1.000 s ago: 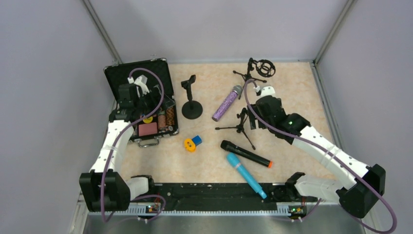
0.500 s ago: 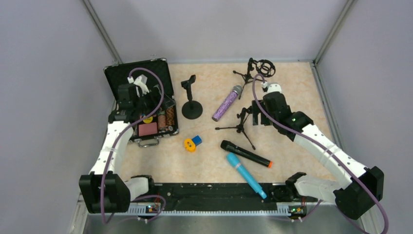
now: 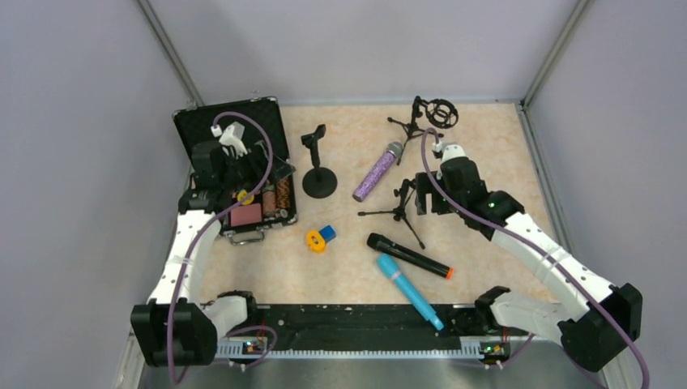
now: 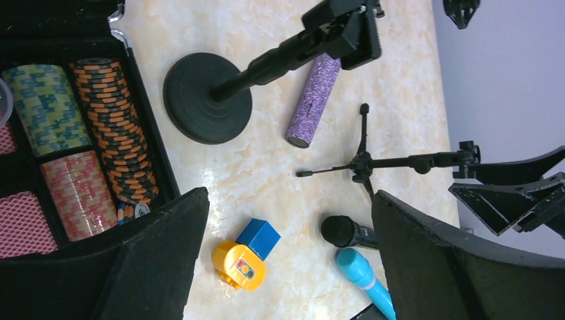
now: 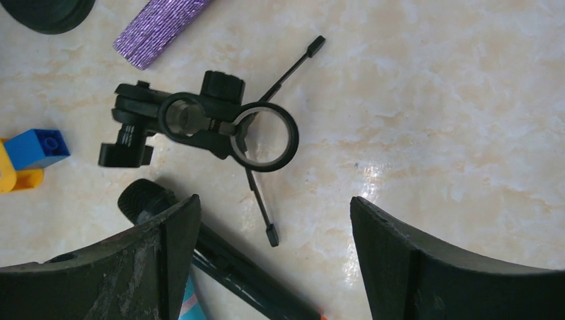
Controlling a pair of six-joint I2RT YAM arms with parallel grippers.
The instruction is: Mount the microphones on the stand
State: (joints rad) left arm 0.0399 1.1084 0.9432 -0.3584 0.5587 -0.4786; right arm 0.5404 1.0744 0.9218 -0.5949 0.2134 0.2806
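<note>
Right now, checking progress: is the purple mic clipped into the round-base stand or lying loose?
Lying loose. The glittery purple mic lies flat beside the round-base stand, whose clip holds nothing.

Glittery purple microphone (image 3: 377, 171) with silver grille: flat on the counter (image 3: 486, 138), slanted, grille toward the far right, between the round-base stand (image 3: 319, 180) on the left and the small tripod stand (image 3: 398, 207) on the right. Black microphone (image 3: 409, 256) with orange end: flat, nearer, head left, orange tip right. Light-blue microphone (image 3: 409, 292): flat, just near of the black one, heads close together, tail angled to the near right. Both stands black and upright. Second tripod stand (image 3: 416, 120) with a ring mount: at the far edge, close to the purple microphone's grille, well apart from the other two microphones.
</note>
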